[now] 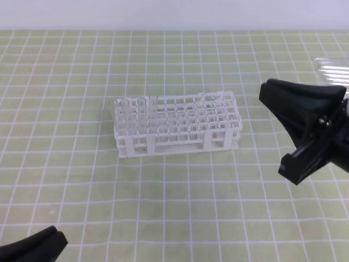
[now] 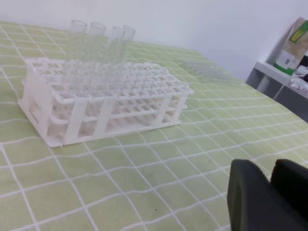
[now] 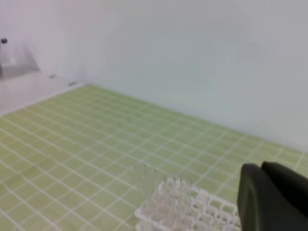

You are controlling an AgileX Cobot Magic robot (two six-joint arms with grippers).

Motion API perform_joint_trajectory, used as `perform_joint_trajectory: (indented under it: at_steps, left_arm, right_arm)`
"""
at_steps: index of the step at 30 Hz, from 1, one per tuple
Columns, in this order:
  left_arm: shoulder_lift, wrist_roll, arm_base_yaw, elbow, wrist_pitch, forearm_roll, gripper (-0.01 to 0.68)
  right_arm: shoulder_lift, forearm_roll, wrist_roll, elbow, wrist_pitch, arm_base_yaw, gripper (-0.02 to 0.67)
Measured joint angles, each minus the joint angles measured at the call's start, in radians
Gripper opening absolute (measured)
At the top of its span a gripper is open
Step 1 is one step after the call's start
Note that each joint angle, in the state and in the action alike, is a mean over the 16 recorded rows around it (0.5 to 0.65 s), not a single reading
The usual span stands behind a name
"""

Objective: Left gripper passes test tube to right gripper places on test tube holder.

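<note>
Close to my left end effector (image 1: 46,240), at the near left corner of the exterior view, lies only the green checked tabletop (image 1: 180,207); its two black fingers sit pressed together with nothing between them. Ahead of it and to its right stands the white test tube holder (image 1: 177,131), well apart from the fingertips. Four clear test tubes (image 1: 133,112) stand upright in holes at the holder's left end, the end nearest this end effector, their open mouths above the top lattice.

Beyond the holder's other end, my right end effector (image 1: 297,128) hangs above the tabletop with its fingers closed together, empty, both reaching toward the holder's side. Just behind it, farther back at the right edge, a bundle of loose clear tubes (image 1: 332,68) lies flat on the tabletop. Neither end effector touches any tube.
</note>
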Motion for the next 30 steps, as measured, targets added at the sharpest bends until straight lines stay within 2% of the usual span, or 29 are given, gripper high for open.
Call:
perform_joint_trajectory:
  at_steps: [5,9,23,30]
  left_arm:
    - [0.000,0.000,0.000,0.000,0.021,0.000,0.009]
    - [0.000,-0.001,0.000,0.000,0.027,0.000,0.009]
    - [0.001,0.001,0.000,0.004,0.040,-0.001,0.009]
    - [0.001,0.000,0.000,0.004,0.043,-0.001,0.009]
  right_arm:
    - [-0.032,-0.001,0.000,0.029,0.068,-0.032,-0.001]
    - [-0.107,-0.002,0.000,0.093,0.103,-0.099,-0.001]
    - [-0.626,0.006,0.000,0.548,0.104,-0.543,-0.001]
    - [-0.821,0.041,0.001,0.655,0.172,-0.650,-0.001]
